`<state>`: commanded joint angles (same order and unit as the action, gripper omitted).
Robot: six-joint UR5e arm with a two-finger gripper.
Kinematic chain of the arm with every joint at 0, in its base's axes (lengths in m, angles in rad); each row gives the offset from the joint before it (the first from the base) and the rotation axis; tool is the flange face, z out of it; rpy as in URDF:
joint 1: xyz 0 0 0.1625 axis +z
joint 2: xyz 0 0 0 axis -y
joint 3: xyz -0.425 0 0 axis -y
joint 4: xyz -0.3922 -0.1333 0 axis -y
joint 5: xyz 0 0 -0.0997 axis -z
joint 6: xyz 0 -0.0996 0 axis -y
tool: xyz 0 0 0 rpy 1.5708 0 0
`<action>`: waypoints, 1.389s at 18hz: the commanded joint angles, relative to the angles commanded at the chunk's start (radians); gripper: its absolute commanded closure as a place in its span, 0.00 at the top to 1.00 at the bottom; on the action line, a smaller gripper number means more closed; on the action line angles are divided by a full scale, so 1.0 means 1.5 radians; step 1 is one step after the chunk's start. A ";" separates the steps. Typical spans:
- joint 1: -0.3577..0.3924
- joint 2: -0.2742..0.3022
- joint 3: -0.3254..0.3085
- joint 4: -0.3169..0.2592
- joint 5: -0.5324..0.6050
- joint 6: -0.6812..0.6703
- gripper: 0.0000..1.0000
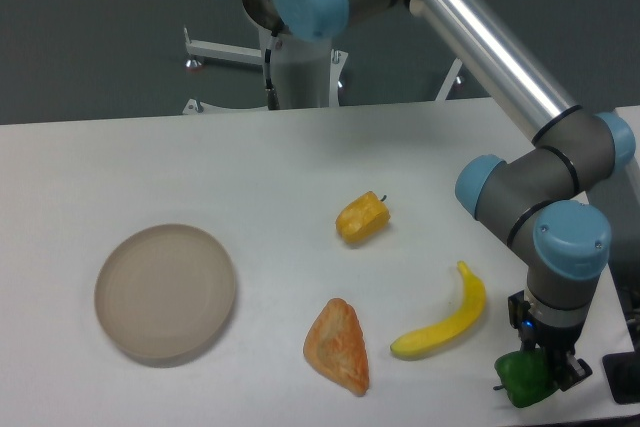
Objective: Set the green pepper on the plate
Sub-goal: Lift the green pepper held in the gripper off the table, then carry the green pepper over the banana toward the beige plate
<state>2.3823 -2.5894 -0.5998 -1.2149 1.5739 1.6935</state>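
The green pepper (pixel 525 379) is small, glossy and dark green, and is held in the air above the near right corner of the table. My gripper (pixel 540 365) points down right over it, with its dark fingers (pixel 573 371) closed against the pepper's sides. The fingers hide the pepper's top. The plate (pixel 166 293) is a round beige-grey dish with a low rim at the near left of the table, far from the gripper, with nothing on it.
A yellow banana (pixel 445 322) lies just left of the gripper. A yellow-orange pepper (pixel 362 217) sits mid-table, and an orange pastry wedge (pixel 339 345) lies near the front. The table's right edge is close beside the gripper.
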 joint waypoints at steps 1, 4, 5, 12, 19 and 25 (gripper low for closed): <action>0.000 -0.001 -0.001 0.000 -0.001 -0.001 0.23; -0.001 0.003 -0.002 -0.001 -0.001 -0.007 0.23; -0.001 0.006 -0.007 -0.001 0.000 -0.010 0.23; -0.014 0.063 -0.081 -0.006 0.002 -0.061 0.23; -0.077 0.197 -0.231 -0.023 0.000 -0.252 0.24; -0.161 0.297 -0.342 -0.026 -0.021 -0.457 0.24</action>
<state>2.1401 -2.1432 -1.1135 -1.2533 1.5417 1.0083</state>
